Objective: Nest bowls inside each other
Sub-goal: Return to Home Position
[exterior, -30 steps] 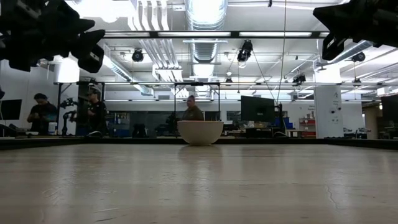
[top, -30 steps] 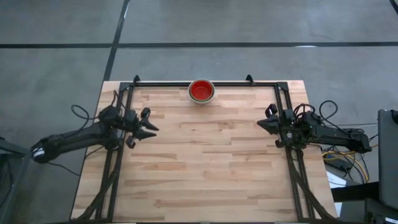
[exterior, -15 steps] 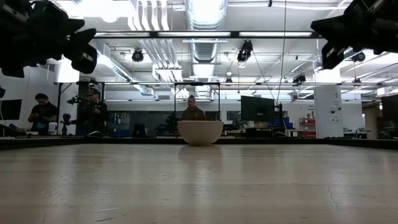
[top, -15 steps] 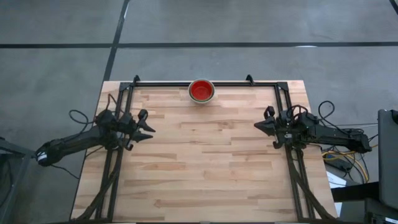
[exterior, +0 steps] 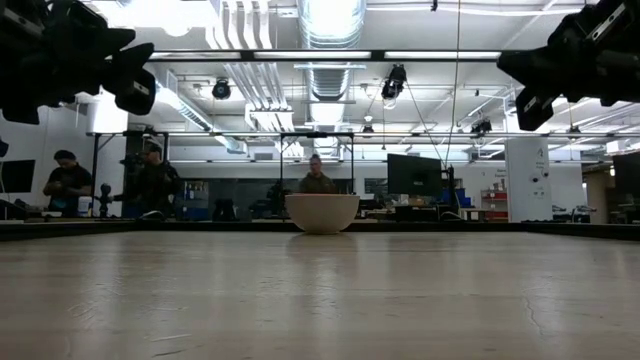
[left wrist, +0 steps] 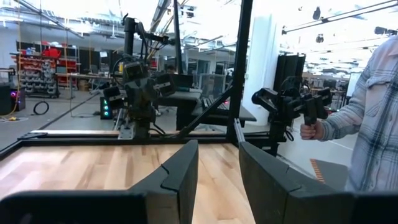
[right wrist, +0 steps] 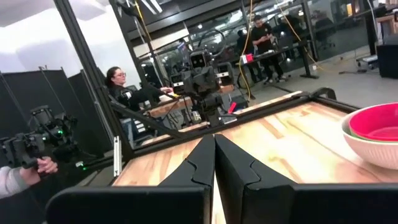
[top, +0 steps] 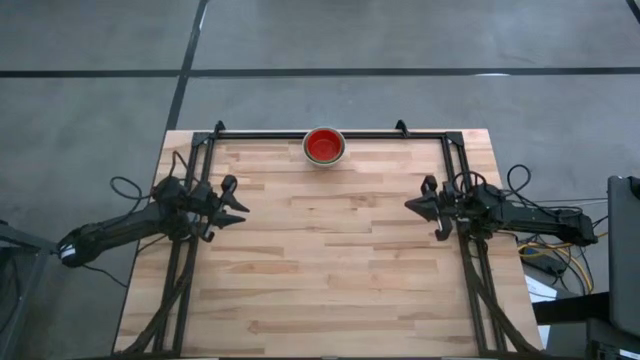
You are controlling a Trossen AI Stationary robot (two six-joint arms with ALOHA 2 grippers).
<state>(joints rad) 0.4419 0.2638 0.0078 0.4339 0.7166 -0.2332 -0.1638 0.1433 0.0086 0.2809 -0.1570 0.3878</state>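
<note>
Left gripper (top: pixel 236 206), mid-left of the high view: fingers slightly parted, holding nothing. Right gripper (top: pixel 414 205), mid-right: fingers pressed together, empty. Nested bowls (top: pixel 324 146), red uppermost, sit top centre on the table (top: pixel 330 270).
</note>
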